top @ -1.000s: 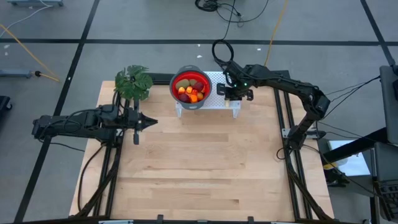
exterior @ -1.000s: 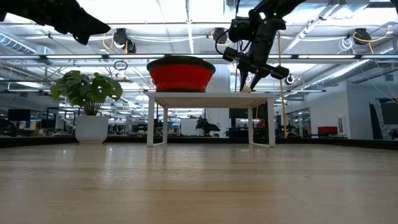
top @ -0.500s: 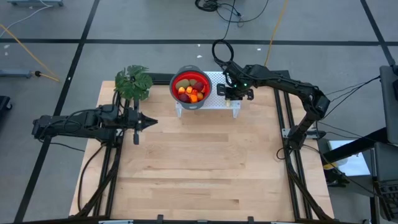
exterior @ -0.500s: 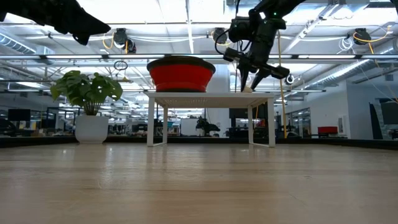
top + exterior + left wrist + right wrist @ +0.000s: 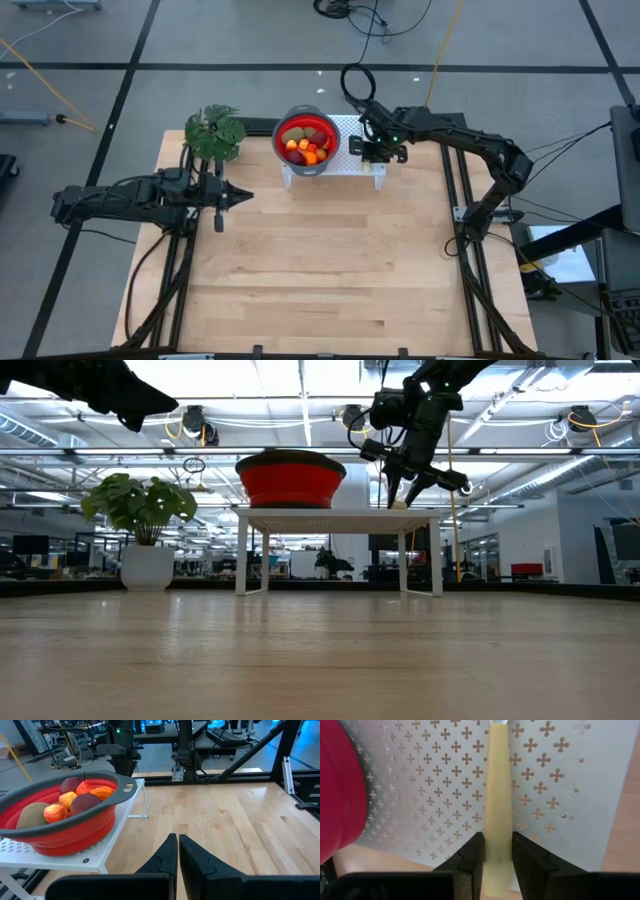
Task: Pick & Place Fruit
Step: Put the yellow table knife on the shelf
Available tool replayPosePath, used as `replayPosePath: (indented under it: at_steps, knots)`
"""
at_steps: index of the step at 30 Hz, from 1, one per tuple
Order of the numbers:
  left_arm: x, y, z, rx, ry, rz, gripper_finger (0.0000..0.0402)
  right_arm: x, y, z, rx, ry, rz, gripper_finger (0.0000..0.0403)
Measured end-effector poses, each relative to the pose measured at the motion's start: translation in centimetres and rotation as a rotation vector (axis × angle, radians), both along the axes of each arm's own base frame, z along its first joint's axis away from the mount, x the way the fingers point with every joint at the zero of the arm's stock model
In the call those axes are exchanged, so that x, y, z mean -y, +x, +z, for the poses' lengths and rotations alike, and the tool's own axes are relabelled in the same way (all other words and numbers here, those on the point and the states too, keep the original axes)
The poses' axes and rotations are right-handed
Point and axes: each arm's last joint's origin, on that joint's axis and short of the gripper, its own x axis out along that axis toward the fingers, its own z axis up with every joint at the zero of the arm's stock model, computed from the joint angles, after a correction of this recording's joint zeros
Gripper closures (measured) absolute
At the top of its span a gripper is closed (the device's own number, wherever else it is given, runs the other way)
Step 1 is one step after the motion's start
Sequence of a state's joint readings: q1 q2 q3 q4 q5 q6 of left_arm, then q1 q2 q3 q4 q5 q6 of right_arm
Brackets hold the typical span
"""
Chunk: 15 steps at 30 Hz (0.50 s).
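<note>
Room (image 5: 560, 550) seen beyond table: open hall, ceiling lights, desks.
Wooden table (image 5: 320, 270) mostly bare.
White perforated stand (image 5: 345, 165) set at far edge; potted plant (image 5: 213, 132) beside it.
Red bowl (image 5: 306, 141) placed on stand; fruit (image 5: 305, 145) piled inside.
Left gripper (image 5: 245, 198) held clenched over table's left side, nothing grasped.
Right gripper (image 5: 496, 852) lowered onto stand, pale knife handle (image 5: 497, 805) between open fingers.

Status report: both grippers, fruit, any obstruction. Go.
Right gripper open around knife handle atop white stand. Left gripper shut, waiting above the table's left. Fruit all in red bowl. Nothing blocking.
</note>
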<state>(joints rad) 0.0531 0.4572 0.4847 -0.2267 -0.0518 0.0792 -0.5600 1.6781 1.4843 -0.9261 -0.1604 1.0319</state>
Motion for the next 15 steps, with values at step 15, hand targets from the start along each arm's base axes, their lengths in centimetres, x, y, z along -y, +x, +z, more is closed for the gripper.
replayPosePath:
  at_steps: [15]
  knots:
    - [0.00,0.00,0.01,0.001,-0.005,0.002,0.0382,0.21,0.59,-0.18,0.053,-0.028,0.006,0.0312]
